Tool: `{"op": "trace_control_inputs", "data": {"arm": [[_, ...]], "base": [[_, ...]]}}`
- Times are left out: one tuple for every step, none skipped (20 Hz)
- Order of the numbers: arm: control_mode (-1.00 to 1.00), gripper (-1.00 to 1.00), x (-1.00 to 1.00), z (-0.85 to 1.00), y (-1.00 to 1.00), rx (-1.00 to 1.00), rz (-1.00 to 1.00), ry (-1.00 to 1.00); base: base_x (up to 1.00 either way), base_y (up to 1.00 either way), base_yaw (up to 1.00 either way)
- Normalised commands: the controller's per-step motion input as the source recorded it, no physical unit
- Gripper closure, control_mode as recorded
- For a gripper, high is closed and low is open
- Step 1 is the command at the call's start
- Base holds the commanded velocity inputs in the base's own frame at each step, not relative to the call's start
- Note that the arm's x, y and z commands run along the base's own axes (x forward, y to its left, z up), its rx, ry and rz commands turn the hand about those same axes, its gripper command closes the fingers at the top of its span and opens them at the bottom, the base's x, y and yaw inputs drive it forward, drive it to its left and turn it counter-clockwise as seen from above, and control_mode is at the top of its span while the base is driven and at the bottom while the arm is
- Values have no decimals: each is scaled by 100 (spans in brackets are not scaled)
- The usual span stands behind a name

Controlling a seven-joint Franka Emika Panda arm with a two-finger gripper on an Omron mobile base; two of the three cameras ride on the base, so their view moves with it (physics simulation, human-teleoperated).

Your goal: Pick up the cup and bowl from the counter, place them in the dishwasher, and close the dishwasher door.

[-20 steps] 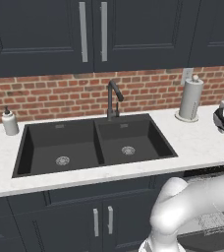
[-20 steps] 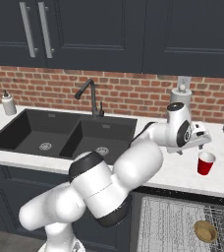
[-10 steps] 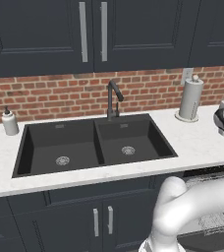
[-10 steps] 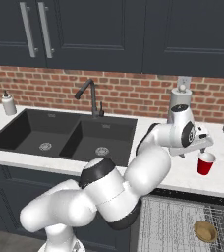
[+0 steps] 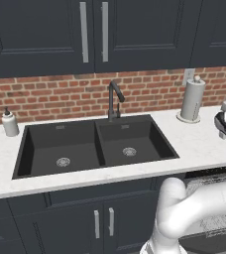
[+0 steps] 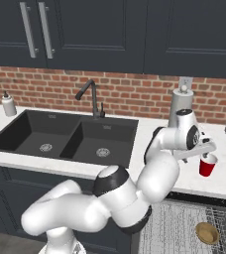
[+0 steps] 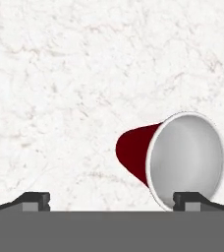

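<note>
Gripper (image 7: 111, 203): you have the fingers spread wide apart and holding nothing, poised above the counter with one tip just beside the cup's rim.
Counter (image 6: 219, 181): you see the white stone top bearing the cup, near the paper-towel roll (image 6: 180, 105).
Dishwasher (image 6: 184, 230): you can judge it open, its wire rack pulled out below the counter edge; the door itself you cannot make out, and closing it is left.
Bowl (image 6: 207, 232): you find a small tan bowl already lying in the rack, so that part looks done.
Cup (image 6: 207, 164): you have it upright on the counter, not yet grasped; picking and loading it remain.
</note>
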Motion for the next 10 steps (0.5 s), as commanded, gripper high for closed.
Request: {"op": "trace_control_inputs", "data": {"arm": [[-100, -100, 7, -4, -18, 2, 0, 0], [-100, -100, 6, 0, -23, 3, 0, 0], [-100, -100, 4, 0, -26, 3, 0, 0], [-100, -100, 4, 0, -28, 3, 0, 0], [-100, -100, 5, 0, -28, 3, 0, 0], [-100, -100, 6, 0, -27, 2, 0, 0], [-100, -100, 9, 0, -24, 2, 0, 0], [-100, -100, 15, 0, -16, 1, 0, 0], [-100, -100, 17, 0, -10, 1, 1, 0], [-100, -100, 19, 0, 0, 0, 3, 0]], "base": [[0, 0, 0], [0, 0, 0], [0, 0, 0], [0, 0, 0], [0, 0, 0], [0, 0, 0], [0, 0, 0], [0, 0, 0], [0, 0, 0], [0, 0, 0]]}}
